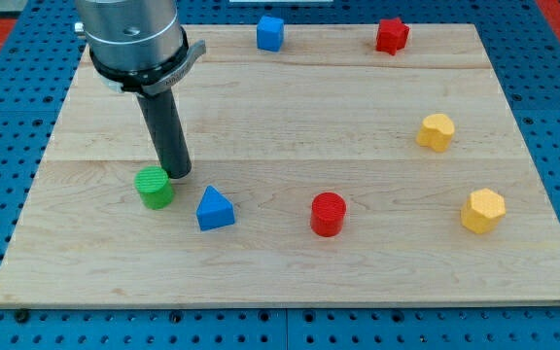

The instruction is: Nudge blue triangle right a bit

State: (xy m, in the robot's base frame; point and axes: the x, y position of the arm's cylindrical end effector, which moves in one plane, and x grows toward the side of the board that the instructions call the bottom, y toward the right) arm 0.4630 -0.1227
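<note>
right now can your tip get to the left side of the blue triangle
Probably yes. My tip sits just up-left of the blue triangle, right beside the green block; the gap between those two blocks looks narrow but open.

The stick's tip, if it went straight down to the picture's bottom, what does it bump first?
Probably the green cylinder: my tip sits just right of the green cylinder, with the blue triangle further right, so it likely slips between them, though depth is unclear.
</note>
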